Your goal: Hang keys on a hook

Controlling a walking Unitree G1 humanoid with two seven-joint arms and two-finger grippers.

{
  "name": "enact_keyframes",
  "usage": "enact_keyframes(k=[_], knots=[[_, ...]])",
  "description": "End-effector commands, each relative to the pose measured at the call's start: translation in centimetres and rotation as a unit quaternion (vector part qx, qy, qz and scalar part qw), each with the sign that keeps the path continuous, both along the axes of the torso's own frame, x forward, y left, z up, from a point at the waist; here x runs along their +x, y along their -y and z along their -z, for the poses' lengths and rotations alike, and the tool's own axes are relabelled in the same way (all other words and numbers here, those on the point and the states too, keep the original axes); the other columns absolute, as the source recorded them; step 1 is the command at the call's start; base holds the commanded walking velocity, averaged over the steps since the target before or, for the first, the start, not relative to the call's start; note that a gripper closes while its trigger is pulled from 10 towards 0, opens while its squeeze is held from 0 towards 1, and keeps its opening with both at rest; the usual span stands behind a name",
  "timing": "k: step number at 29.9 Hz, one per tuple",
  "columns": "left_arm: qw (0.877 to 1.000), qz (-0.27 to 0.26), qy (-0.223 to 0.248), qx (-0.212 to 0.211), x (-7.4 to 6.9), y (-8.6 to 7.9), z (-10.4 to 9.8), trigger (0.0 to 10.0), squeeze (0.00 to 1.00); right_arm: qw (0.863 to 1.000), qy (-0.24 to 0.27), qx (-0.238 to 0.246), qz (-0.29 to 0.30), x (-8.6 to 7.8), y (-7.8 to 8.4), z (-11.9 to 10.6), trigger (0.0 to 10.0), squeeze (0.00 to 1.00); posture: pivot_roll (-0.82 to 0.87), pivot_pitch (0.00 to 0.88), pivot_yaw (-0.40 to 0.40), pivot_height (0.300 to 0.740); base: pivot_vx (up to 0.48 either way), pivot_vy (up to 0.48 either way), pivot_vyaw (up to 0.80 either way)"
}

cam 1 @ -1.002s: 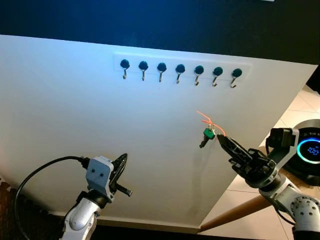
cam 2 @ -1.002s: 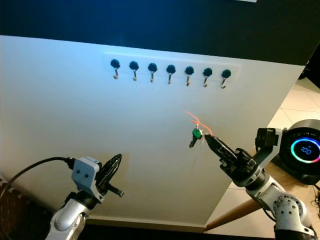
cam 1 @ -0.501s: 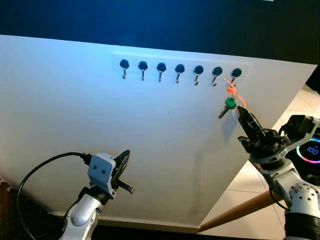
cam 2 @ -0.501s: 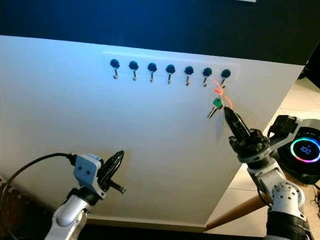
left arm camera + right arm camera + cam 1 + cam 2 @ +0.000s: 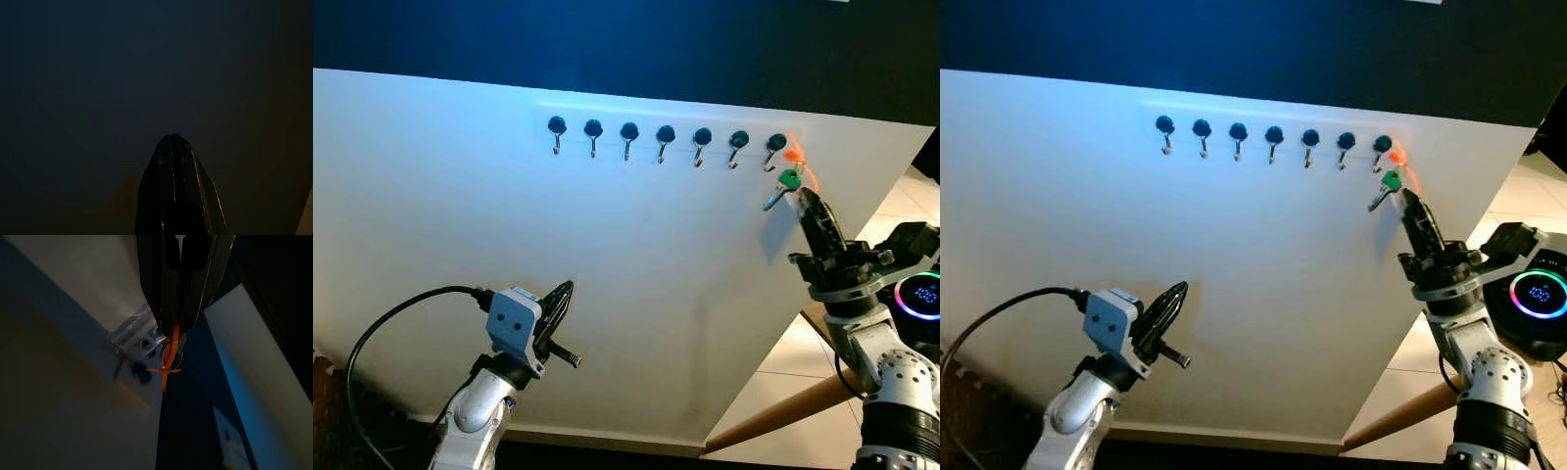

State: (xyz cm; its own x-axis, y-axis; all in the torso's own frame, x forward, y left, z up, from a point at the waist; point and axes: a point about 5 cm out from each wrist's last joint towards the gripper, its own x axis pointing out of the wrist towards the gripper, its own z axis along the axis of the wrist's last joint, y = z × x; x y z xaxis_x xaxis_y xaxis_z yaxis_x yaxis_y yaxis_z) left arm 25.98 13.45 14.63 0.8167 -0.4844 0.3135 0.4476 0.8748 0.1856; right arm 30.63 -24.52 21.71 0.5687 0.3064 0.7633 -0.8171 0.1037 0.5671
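Observation:
A row of several dark-knobbed metal hooks [image 5: 666, 139] lines a strip on the white wall. My right gripper [image 5: 801, 195] is raised close below the rightmost hook [image 5: 775, 147] and is shut on the keys [image 5: 784, 184]: a green-headed key on a ring with an orange loop [image 5: 796, 157]. The orange loop reaches up beside that hook; whether it touches the hook I cannot tell. In the right wrist view the orange loop [image 5: 168, 357] and key ring stick out from the shut fingers [image 5: 166, 289]. My left gripper [image 5: 558, 305] hangs low at the left, shut with nothing in it.
The white wall panel [image 5: 509, 245] ends at a corner on the right. Beyond it are a tiled floor [image 5: 783, 367], a wooden leg [image 5: 773, 416] and a dark round device with a glowing ring [image 5: 922, 294]. A black cable [image 5: 382, 338] loops from my left wrist.
My right gripper has carried the keys up and to the right, from below the middle hooks to just under the rightmost hook. The left arm has shifted slightly right.

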Motion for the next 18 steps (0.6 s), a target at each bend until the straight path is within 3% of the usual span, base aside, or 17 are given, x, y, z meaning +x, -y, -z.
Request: enact_keyframes(k=[1, 18], knots=[[1.0, 0.013, 0.001, 0.001, -0.1, 0.6, -0.2, 10.0, 0.0, 1.0, 0.002, 0.007, 0.012, 0.0, 0.5, -0.1, 10.0, 0.0, 0.11, 0.056, -0.081, 0.74, 0.0, 0.0, 0.0], [1.0, 0.014, 0.003, 0.008, 0.1, 0.7, -0.5, 10.0, 0.0, 1.0, -0.012, 0.0, -0.011, 1.1, -0.5, 0.2, 10.0, 0.0, 0.11, 0.057, -0.085, 0.74, 0.0, 0.0, 0.0]])
